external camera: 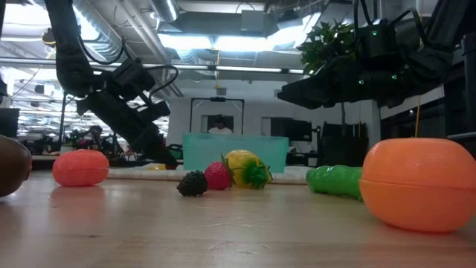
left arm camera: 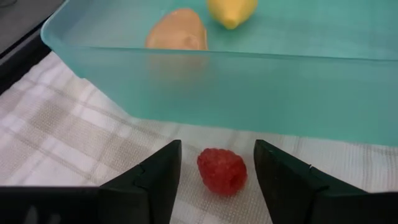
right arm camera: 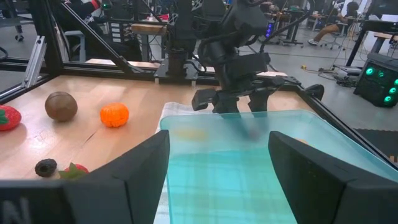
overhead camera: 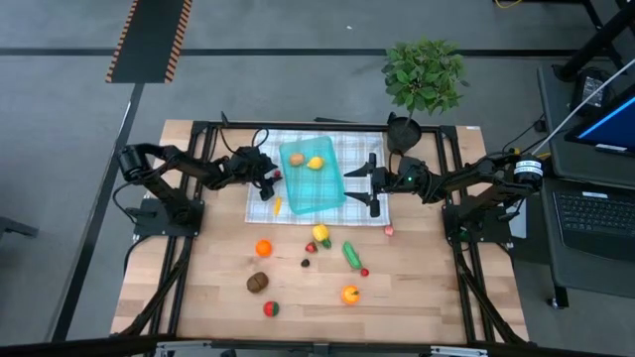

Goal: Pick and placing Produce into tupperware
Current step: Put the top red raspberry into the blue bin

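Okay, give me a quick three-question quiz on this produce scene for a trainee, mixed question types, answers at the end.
1. True or false: the tupperware already holds a lemon and a brownish potato.
2. Multiple choice: what lies between the open fingers of the left end effector? A) raspberry B) carrot C) kiwi
3. Short answer: where is the right end effector, and is it holding anything?

Key
1. True.
2. A, the raspberry, on the checked cloth just outside the tupperware wall, not yet gripped.
3. At the tupperware's right edge, fingers open, holding nothing.
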Action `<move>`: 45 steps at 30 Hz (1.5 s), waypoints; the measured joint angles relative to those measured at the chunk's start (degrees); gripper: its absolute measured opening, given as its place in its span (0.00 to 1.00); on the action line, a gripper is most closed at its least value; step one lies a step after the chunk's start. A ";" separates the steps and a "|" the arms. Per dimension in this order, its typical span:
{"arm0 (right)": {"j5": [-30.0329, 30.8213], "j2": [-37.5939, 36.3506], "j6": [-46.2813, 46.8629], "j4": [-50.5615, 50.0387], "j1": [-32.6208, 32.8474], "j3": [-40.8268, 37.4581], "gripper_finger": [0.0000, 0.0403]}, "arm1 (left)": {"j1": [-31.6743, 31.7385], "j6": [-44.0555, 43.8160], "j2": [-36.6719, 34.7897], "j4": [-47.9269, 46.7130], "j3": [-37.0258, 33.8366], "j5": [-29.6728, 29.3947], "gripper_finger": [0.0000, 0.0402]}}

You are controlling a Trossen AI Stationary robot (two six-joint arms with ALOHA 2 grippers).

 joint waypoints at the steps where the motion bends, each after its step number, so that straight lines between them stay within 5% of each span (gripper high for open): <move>1: 0.00 0.00 0.00 0.00 0.00 0.00 0.68 | 0.00 0.00 0.00 -0.02 0.00 0.00 0.47; 26: 0.01 0.02 0.00 0.00 0.01 0.00 0.68 | 0.00 -1.62 0.00 -2.40 0.00 0.11 0.42; 45: 0.00 0.02 0.00 -0.02 0.01 0.00 0.68 | 0.00 -3.38 0.00 -2.08 0.00 -1.07 0.21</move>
